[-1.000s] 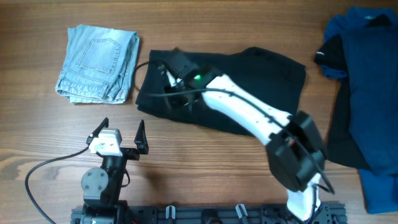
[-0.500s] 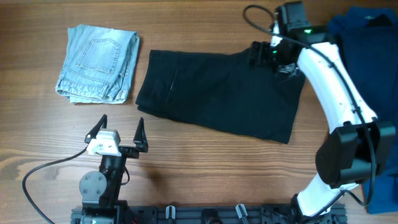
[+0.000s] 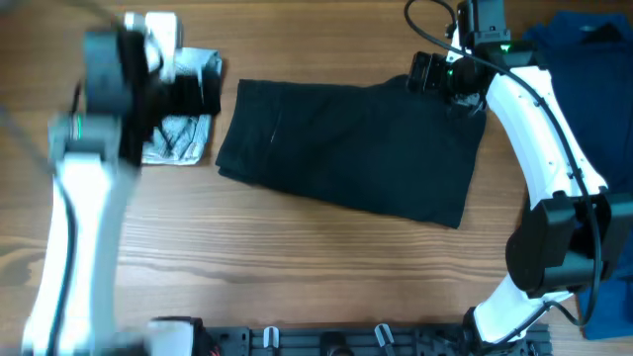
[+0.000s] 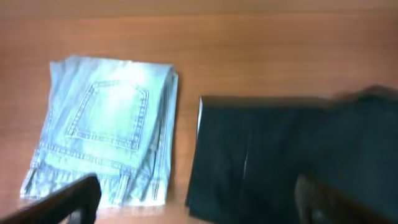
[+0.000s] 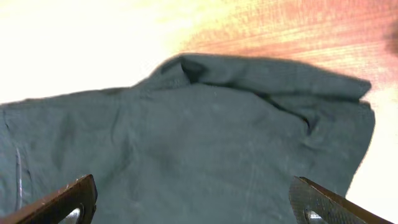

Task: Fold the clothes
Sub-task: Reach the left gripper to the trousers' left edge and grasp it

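Hovering by the black garment (image 3: pixel 346 148), left gripper (image 4: pixel 199 202) and right gripper (image 5: pixel 193 205) both spread wide, gripping nothing.
Lies flat in the middle of the wooden table (image 3: pixel 326 267), right one above its bunched far-right corner, left one blurry up by the folded jeans (image 4: pixel 106 149) at far left. Also got a blue clothes pile (image 3: pixel 584 129) heaped at the right edge.

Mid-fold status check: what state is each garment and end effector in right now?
light-blue jeans: folded, far left.
black garment: laid out flat, top right corner rumpled.
blue clothes: unfolded heap, right edge.
left end effector: open, empty, near the jeans.
right end effector: open, empty, above the garment's rumpled corner.
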`<state>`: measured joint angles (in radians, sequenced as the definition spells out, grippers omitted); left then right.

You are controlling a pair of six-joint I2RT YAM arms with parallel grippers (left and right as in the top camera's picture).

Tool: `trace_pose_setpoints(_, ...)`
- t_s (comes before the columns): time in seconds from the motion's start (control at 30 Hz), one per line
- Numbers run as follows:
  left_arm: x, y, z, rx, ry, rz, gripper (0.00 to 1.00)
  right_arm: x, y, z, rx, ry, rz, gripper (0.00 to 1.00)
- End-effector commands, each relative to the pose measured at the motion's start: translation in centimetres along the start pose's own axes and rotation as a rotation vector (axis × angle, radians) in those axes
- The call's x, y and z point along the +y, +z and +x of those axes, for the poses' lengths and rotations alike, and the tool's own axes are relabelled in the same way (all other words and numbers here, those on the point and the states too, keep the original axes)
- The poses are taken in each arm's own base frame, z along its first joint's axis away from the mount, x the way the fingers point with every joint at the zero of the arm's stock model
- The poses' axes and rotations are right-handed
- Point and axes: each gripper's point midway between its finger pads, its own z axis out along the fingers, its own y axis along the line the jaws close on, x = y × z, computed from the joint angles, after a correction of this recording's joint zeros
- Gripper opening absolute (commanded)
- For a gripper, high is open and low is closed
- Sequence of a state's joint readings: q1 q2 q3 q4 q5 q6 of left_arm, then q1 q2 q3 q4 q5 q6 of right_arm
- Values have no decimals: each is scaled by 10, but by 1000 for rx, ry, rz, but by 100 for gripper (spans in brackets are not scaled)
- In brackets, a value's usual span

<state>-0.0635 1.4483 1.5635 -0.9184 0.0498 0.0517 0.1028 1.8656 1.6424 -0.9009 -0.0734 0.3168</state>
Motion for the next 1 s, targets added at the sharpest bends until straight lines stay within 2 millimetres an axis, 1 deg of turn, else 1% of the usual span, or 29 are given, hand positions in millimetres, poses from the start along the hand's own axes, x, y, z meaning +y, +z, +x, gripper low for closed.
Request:
trace_pose_setpoints(0.0, 11, 65, -53, 34, 20, -43, 100, 0, -3, -3, -17, -4, 5, 99)
trace_pose_setpoints(0.03, 12, 95, -46, 76, 18, -43, 100, 0, -3, -3, -17, -4, 5, 100)
trace_pose_setpoints(0.07, 13, 109, -42, 95, 18, -43, 100, 0, -3, -3, -17, -4, 5, 100)
trace_pose_setpoints(0.1, 14, 125, -35, 123, 17, -43, 94, 0, -3, -3, -17, -4, 5, 100)
trace_pose_setpoints(0.13, 15, 140, -29, 142, 16, -43, 57, 0, -3, -3, -17, -3, 5, 100)
trace_pose_setpoints(0.17, 17, 158, -25, 151, 15, -43, 16, 0, -3, -3, -17, -4, 5, 99)
trace_pose_setpoints(0.2, 17, 177, -20, 161, 12, -42, 4, 0, -3, -3, -17, -4, 5, 100)
trace_pose_setpoints(0.23, 17, 188, -15, 175, 13, -42, 4, 0, -3, -3, -17, -4, 5, 100)
trace_pose_setpoints(0.27, 18, 206, -4, 202, 12, -43, 4, 0, -3, -3, -17, -4, 5, 99)
trace_pose_setpoints(0.3, 20, 225, 10, 238, 10, -43, 4, 0, -3, -4, -18, -4, 4, 99)
trace_pose_setpoints(0.37, 22, 253, 34, 295, 8, -43, 4, 0, -3, -4, -20, -4, 4, 100)
trace_pose_setpoints(0.4, 22, 262, 42, 315, 7, -44, 4, 0, -3, -4, -20, -4, 4, 99)
trace_pose_setpoints(0.43, 23, 278, 60, 357, 6, -44, 4, 0, -3, -4, -20, -4, 4, 100)
trace_pose_setpoints(0.53, 26, 301, 89, 422, 4, -49, 4, 0, -3, -4, -20, -3, 4, 100)
trace_pose_setpoints(0.57, 29, 306, 95, 435, 1, -55, 4, 0, -3, -4, -20, -4, 4, 100)
trace_pose_setpoints(0.63, 41, 309, 101, 448, -5, -86, 4, 0, -3, -4, -20, -4, 4, 100)
trace_pose_setpoints(0.67, 51, 308, 102, 452, -11, -114, 4, 0, -3, -4, -20, -3, 4, 100)
trace_pose_setpoints(0.7, 65, 307, 102, 449, -60, -157, 4, 0, -3, -4, -20, -3, 4, 100)
trace_pose_setpoints(0.77, 82, 305, 103, 444, -143, -189, 4, 0, -3, -4, -20, -4, 4, 100)
trace_pose_setpoints(0.83, 105, 302, 105, 435, -248, -226, 4, 0, -3, -4, -20, -3, 4, 99)
trace_pose_setpoints(0.87, 113, 302, 104, 428, -274, -222, 4, 0, -3, -4, -20, -4, 4, 100)
trace_pose_setpoints(0.97, 110, 303, 102, 419, -302, -161, 4, 0, -3, -4, -20, -4, 4, 100)
